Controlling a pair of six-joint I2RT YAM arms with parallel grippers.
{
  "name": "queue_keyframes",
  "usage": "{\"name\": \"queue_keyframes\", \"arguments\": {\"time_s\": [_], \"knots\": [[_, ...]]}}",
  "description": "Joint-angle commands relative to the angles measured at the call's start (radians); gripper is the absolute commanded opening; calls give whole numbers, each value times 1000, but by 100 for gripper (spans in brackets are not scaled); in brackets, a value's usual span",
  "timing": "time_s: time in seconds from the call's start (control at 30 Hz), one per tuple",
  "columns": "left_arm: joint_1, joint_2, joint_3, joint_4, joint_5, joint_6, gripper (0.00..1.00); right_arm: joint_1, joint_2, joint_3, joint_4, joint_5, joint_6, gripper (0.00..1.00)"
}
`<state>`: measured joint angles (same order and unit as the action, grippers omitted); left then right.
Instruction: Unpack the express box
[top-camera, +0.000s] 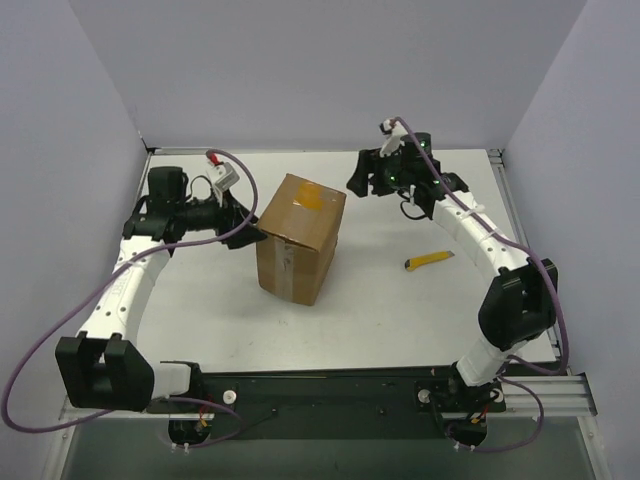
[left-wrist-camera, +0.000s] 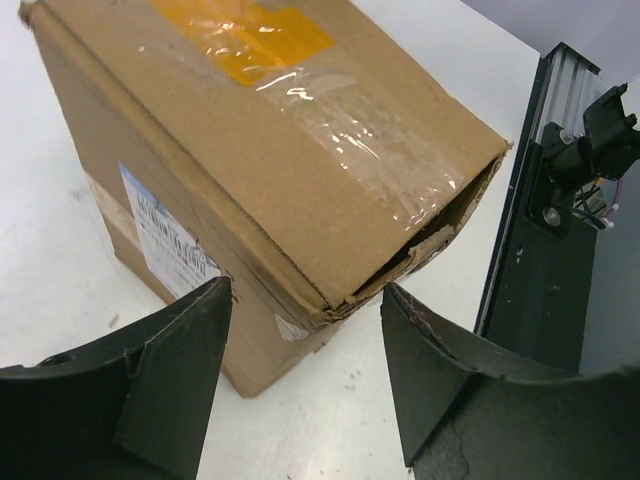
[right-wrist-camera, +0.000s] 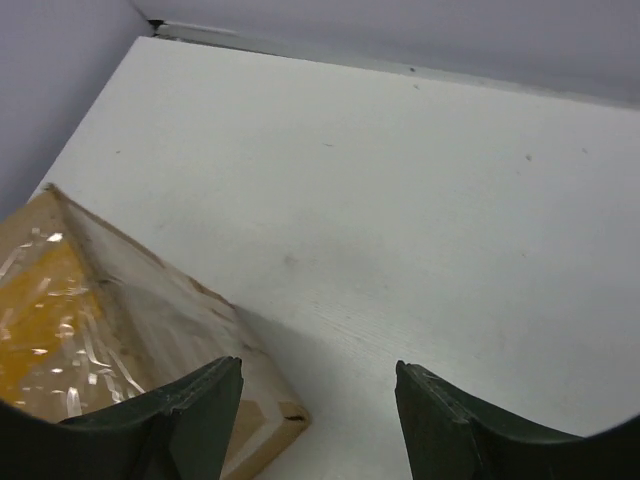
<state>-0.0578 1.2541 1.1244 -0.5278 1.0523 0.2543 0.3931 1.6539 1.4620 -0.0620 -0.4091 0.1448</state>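
The express box (top-camera: 300, 238) is a brown cardboard carton standing in the middle of the table, its top taped with clear tape and a yellow patch. In the left wrist view the box (left-wrist-camera: 270, 150) shows a white label on its side and a torn gap at one top corner. My left gripper (top-camera: 255, 222) is open, its fingertips (left-wrist-camera: 205, 330) just short of the box's left upper edge. My right gripper (top-camera: 358, 178) is open and empty, held above the table beyond the box's far right corner (right-wrist-camera: 120, 340).
A small yellow utility knife (top-camera: 429, 261) lies on the table right of the box, near the right arm. The black base rail (left-wrist-camera: 540, 250) runs along the near edge. Grey walls enclose the table on three sides.
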Motion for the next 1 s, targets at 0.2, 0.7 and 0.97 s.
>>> {"name": "queue_keyframes", "arguments": {"time_s": [0.2, 0.7, 0.97], "knots": [[-201, 345, 426, 22, -89, 68, 71, -233, 87, -111, 22, -42, 148, 60], [-323, 838, 1020, 66, -385, 8, 71, -373, -23, -287, 48, 42, 210, 68], [-366, 733, 853, -27, -495, 83, 72, -428, 20, -212, 114, 52, 148, 68]]}}
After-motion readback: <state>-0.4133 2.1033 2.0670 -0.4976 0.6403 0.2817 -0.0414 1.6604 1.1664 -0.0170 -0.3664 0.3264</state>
